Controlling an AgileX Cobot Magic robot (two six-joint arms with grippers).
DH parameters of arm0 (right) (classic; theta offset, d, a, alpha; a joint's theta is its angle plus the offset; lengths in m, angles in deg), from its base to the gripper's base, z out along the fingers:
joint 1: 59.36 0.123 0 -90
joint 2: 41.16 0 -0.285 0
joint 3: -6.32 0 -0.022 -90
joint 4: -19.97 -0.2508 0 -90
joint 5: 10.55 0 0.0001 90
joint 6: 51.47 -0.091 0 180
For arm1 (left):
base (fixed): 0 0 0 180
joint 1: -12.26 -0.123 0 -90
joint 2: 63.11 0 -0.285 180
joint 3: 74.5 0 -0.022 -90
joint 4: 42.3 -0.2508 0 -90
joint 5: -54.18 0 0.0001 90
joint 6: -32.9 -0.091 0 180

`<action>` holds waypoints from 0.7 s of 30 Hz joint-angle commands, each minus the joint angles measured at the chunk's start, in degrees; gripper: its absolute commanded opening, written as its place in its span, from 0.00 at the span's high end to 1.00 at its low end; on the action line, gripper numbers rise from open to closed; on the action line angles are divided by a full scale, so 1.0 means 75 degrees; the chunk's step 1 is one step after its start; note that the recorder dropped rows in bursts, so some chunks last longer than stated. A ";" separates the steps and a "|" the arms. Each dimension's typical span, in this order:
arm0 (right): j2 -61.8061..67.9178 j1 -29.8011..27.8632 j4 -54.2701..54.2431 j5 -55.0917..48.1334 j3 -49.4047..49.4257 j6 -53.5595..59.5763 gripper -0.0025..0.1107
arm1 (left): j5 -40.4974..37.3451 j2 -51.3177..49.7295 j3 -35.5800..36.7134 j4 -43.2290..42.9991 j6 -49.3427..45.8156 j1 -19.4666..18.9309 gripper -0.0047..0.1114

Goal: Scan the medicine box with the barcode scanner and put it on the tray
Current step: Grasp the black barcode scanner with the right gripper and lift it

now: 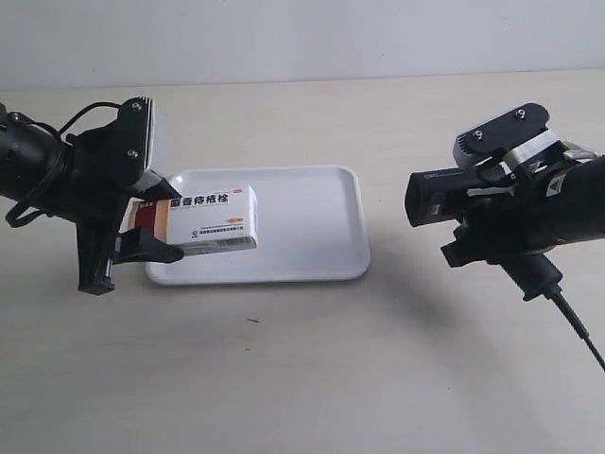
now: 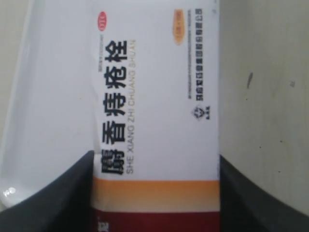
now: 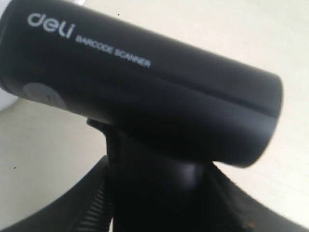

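The medicine box (image 1: 210,219) is a white carton with Chinese lettering and a tan and dark red band; it hangs above the left part of the white tray (image 1: 312,227). My left gripper (image 1: 151,227) is shut on its banded end, and in the left wrist view the medicine box (image 2: 154,96) fills the space between both fingers (image 2: 58,198). The black barcode scanner (image 1: 444,197) is held in the air to the right of the tray, head pointing toward the box. My right gripper (image 3: 159,193) is shut on the barcode scanner (image 3: 140,82) at its handle.
The pale tabletop (image 1: 302,369) surrounds the tray. The scanner's thin black cable (image 1: 579,331) trails down to the exterior view's right edge. A light wall runs along the back.
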 commanded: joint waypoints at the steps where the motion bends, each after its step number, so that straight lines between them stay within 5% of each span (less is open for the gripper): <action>1: -0.0022 -0.0019 0.0126 0.0296 0.0016 0.0116 0.98 | -0.0205 0.0015 -0.0054 0.0101 -0.0058 -0.0039 0.96; 13: -0.0022 -0.0019 0.0239 0.0680 0.0016 0.0240 0.98 | -0.0031 -0.0360 -0.0211 0.0319 -0.0034 -0.0039 0.96; 21: 0.0455 -0.0035 -0.0316 0.2244 0.0016 -0.0103 0.98 | 0.0161 -0.0650 -0.0557 0.2051 -0.0086 -0.0012 0.96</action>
